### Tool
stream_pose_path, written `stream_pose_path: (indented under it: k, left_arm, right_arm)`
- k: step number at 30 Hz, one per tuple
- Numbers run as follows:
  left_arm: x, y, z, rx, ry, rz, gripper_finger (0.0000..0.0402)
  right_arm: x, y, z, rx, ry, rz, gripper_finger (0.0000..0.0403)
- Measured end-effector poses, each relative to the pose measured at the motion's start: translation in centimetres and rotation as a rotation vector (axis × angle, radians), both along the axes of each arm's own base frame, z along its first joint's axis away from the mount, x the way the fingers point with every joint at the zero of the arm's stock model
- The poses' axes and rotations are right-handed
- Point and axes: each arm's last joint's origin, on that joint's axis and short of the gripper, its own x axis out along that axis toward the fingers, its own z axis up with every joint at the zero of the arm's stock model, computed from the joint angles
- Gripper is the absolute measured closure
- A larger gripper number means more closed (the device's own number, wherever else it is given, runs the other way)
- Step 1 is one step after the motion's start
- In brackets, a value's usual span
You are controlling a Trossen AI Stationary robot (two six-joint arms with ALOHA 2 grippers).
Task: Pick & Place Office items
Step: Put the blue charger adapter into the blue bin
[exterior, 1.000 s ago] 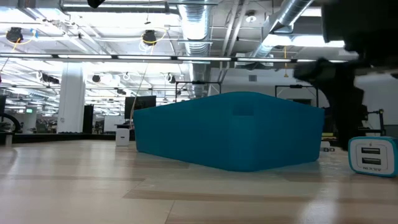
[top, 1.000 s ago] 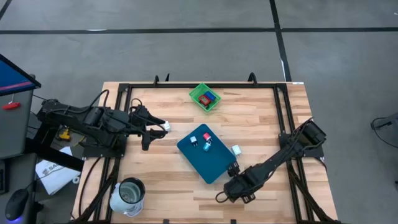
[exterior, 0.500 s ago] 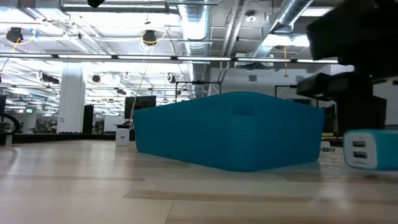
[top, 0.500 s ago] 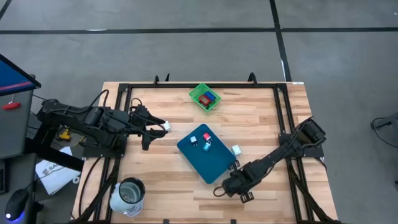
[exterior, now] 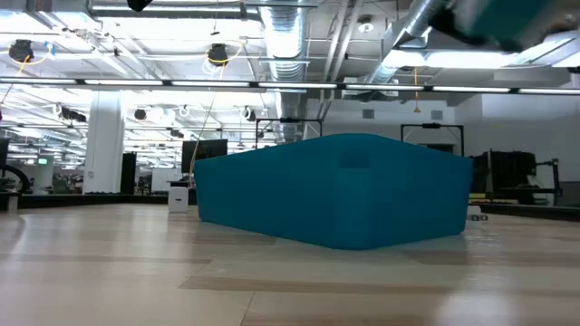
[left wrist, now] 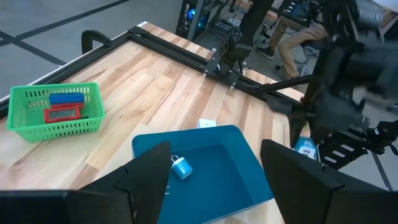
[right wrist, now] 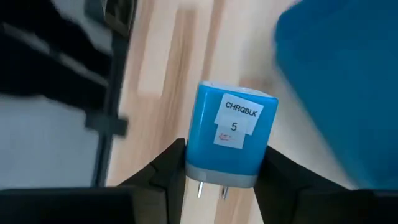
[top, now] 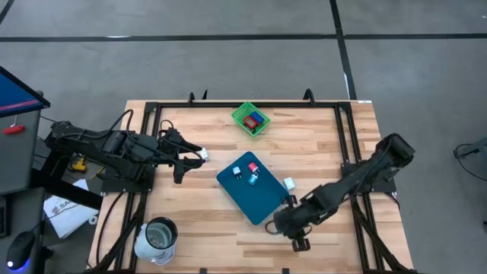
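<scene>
Two robot arms reach over the wooden table [top: 319,144]. The right hand [right wrist: 227,177] is clenched on a blue charger block [right wrist: 230,134] with a white label. Its metal prongs stick out between the two dark fingers [right wrist: 163,168]. From above, this hand [top: 288,222] sits just beside the near right edge of the teal board [top: 262,194].

The left hand [top: 204,155] hangs over the left part of the table, a little way from the board. Its fingers are part open, with nothing between them.

On the board lie a white-and-blue block [top: 237,170], a small red piece [top: 252,167] and a small blue piece [top: 253,178]. Another white block [top: 290,183] lies on the table, touching the board's right edge.

The green basket [top: 251,118] stands near the far edge. It has a blue piece [left wrist: 65,97] and a red piece [left wrist: 61,114] inside.

A metal cup [top: 157,237] stands at the near left corner.
</scene>
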Motion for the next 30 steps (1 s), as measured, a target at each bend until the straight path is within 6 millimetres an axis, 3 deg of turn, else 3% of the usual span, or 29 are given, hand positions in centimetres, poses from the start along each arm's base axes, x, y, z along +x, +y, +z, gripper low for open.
stream_pose_path:
  k: [3, 7, 14, 18, 22, 30]
  left_arm:
    - [0.0, 0.0, 0.0, 0.002, 0.001, 0.002, 0.0156]
    - [0.0, 0.0, 0.0, 0.009, 0.005, 0.005, 0.0156]
    - [0.0, 0.0, -0.1, 0.010, 0.007, 0.007, 0.0156]
    - [0.0, 0.0, -0.1, 0.012, 0.008, 0.008, 0.0156]
    - [-0.1, 0.1, -0.1, 0.016, 0.017, 0.012, 0.0156]
    - [-0.1, 0.1, -0.3, 0.029, 0.033, 0.027, 0.0156]
  right_arm:
    - [1.1, -2.1, 1.9, 0.011, -0.071, -0.131, 0.0266]
    - [3.3, -6.6, 2.5, 0.042, -0.088, -0.351, 0.0266]
    - [6.7, -14.7, 2.1, 0.147, -0.143, -0.637, 0.0266]
    - [8.2, -18.2, 0.3, 0.258, -0.090, -0.685, 0.0266]
    - [9.2, -19.6, -1.8, 0.265, -0.011, -0.694, 0.0266]
    - [11.5, -19.8, -4.4, 0.197, 0.139, -0.671, 0.0266]
